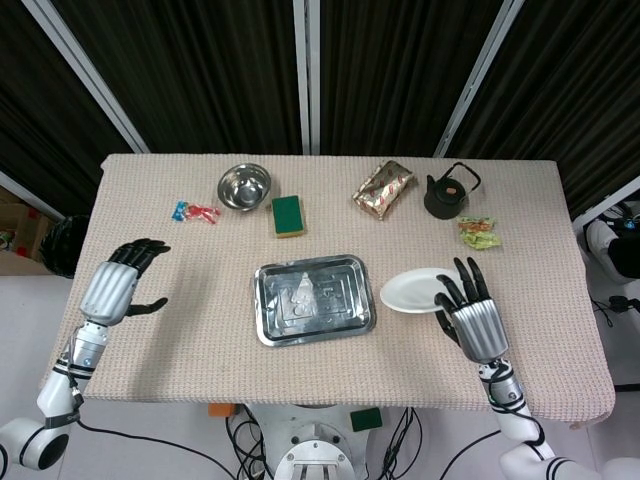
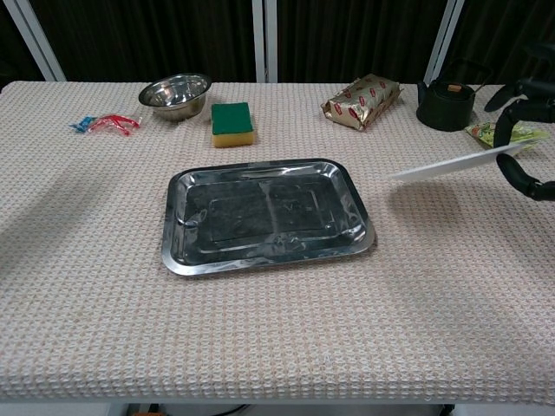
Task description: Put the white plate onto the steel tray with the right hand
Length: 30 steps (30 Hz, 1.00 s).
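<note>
Steel tray bare, white plate tilted in right robot hand

The robot's right hand grips a round white plate, lifted and tilted. Its left hand hovers with fingers loosely spread, holding nothing.

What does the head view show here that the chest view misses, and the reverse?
Only the head view shows the left robot hand, open above the table's left edge, and the whole right robot hand. Only the chest view shows the white plate edge-on, lifted clear of the cloth. Both show the steel tray, bowl, sponge and kettle.
</note>
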{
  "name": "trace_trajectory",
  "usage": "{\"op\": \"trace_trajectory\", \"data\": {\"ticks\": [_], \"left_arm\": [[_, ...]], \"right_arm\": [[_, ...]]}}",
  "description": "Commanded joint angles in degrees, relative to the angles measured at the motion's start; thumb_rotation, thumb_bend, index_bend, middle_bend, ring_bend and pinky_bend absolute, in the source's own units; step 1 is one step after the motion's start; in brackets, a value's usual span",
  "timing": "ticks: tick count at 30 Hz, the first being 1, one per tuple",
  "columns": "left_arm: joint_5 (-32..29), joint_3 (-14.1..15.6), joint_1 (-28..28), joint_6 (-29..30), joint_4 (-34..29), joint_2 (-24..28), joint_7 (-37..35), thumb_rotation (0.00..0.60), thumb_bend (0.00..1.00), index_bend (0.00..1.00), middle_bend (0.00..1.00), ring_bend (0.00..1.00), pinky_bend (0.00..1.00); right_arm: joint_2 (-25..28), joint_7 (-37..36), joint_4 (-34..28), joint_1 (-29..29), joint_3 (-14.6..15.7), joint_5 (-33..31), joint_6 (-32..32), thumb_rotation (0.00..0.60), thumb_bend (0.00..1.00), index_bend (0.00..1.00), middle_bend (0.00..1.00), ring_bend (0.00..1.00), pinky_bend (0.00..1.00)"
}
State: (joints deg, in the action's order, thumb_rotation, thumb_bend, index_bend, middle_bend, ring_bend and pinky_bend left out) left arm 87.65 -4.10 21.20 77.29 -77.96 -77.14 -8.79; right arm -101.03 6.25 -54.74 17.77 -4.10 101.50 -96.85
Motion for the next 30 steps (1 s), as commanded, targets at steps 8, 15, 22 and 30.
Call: {"op": "trace_trajectory", "data": {"ticks": [8, 15, 22, 30], "left_arm": [[-2.47, -1.13, -1.41, 1.00, 1.26, 1.36, -1.29, 0.600, 0.11, 0.21, 0.20, 0.15, 0.21], [-3.42, -1.31, -2.53, 1.53, 2.08, 2.34, -2.37, 0.600, 0.11, 0.22, 0.20, 0.15, 0.21], [-4.01, -1.18, -3.01, 0.75, 3.12, 2.60, -4.22, 0.600, 0.11, 0.22, 0.20, 0.15, 0.21], [-4.10, -1.27, -2.95, 0.11, 4.08, 2.42, -4.99, 0.600, 0.11, 0.22, 0.20, 0.15, 0.21]], "right_arm": [[-0.39, 2.24, -4.92, 10.23, -1.20, 7.71, 2.35, 0.600, 0.61, 0.97, 0.32, 0.00, 0.00], [-7.24, -2.77, 2.38, 19.09, -3.45, 9.12, 6.27, 0.600, 0.61, 1.00, 0.33, 0.00, 0.00], [-15.23, -6.79, 16.90, 26.73, -5.88, 7.20, 8.62, 0.600, 0.59, 1.00, 0.34, 0.00, 0.00], [-21.99, -11.31, 28.68, 28.40, -4.59, 4.06, 9.25, 0.600, 0.59, 1.00, 0.34, 0.00, 0.00]]}}
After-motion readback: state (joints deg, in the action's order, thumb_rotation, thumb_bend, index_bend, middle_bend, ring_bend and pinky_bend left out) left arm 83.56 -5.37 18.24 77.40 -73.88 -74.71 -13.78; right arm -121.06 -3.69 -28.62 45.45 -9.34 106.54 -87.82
